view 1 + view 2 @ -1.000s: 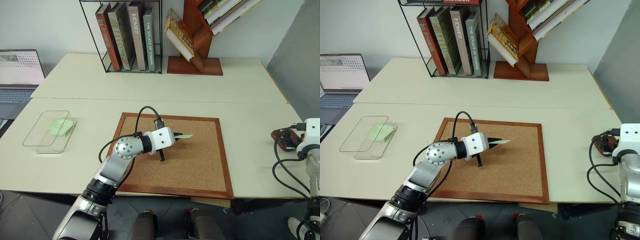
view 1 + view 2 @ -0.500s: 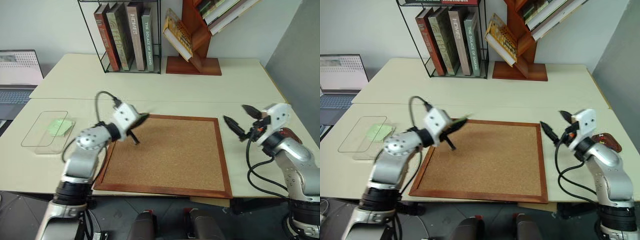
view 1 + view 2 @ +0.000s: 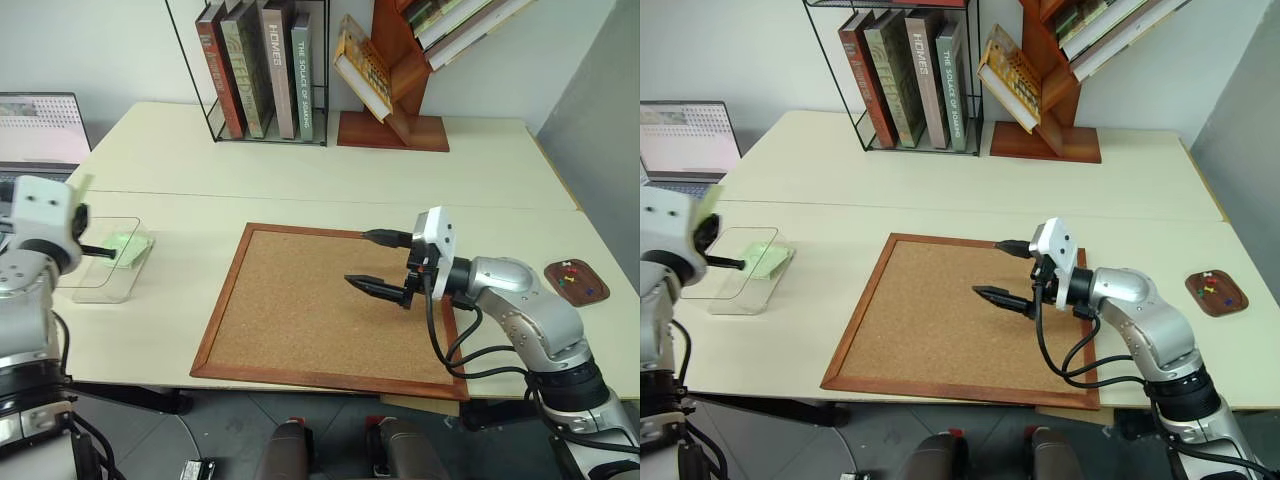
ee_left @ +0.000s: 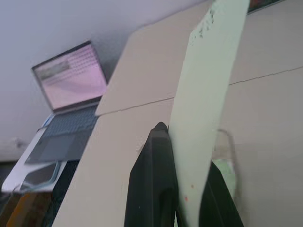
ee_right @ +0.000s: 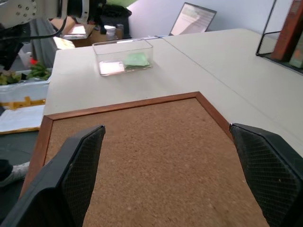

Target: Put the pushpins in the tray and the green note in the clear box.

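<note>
My left gripper (image 4: 185,149) is shut on a pale green note (image 4: 208,90), which stands up between its black fingers (image 4: 156,179). In the eye views this gripper (image 3: 100,250) hovers at the far left, over the clear box (image 3: 105,265). Another green note (image 3: 125,246) lies inside that box. My right gripper (image 3: 372,262) is open and holds nothing; it points left, above the cork board (image 3: 300,320). The small brown tray (image 3: 576,281) sits at the right edge of the table with several pushpins (image 3: 570,277) in it.
A wire rack of books (image 3: 262,70) and a slanted wooden bookshelf (image 3: 400,90) stand at the back of the table. A laptop (image 3: 38,130) is open at the far left. The right wrist view shows the clear box (image 5: 123,56) beyond the cork board (image 5: 156,156).
My left arm has swung left off the cork board to the clear box, carrying the green note. My right arm came in from the right edge to above the board, still open.
</note>
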Controlling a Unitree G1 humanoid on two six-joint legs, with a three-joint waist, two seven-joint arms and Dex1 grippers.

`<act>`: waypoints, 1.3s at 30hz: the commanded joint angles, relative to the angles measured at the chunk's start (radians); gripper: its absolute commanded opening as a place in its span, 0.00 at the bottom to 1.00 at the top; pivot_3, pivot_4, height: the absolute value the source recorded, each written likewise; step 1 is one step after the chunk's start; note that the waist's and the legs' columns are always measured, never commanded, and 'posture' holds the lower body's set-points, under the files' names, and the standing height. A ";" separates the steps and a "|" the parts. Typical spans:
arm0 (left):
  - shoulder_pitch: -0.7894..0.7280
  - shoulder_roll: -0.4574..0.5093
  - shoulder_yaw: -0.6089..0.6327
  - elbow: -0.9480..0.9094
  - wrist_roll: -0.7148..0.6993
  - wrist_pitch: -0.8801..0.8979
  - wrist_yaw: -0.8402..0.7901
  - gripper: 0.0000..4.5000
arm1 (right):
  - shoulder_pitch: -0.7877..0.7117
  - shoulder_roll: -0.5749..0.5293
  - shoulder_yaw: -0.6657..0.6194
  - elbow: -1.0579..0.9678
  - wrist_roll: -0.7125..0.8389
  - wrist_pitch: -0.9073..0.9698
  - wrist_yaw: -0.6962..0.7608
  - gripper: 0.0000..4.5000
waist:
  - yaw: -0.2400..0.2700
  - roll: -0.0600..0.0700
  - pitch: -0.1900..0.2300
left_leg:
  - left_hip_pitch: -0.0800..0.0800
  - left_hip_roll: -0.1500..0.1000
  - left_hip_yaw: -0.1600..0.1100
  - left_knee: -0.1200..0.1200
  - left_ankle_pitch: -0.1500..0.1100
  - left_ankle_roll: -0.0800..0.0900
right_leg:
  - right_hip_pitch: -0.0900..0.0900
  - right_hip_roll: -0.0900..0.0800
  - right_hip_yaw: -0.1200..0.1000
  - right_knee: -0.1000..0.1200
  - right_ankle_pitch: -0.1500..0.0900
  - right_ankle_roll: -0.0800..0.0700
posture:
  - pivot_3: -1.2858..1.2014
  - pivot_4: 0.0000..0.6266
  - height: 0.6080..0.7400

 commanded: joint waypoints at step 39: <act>-0.034 -0.013 -0.019 -0.078 -0.171 0.267 0.095 0.95 | -0.060 0.070 0.006 -0.017 -0.034 -0.018 -0.001 1.00 | -0.003 -0.008 -0.001 | 0.001 0.000 0.000 0.000 0.000 0.000 | 0.000 -0.001 0.000 0.001 0.003 -0.006 | 0.52 0.24 1.00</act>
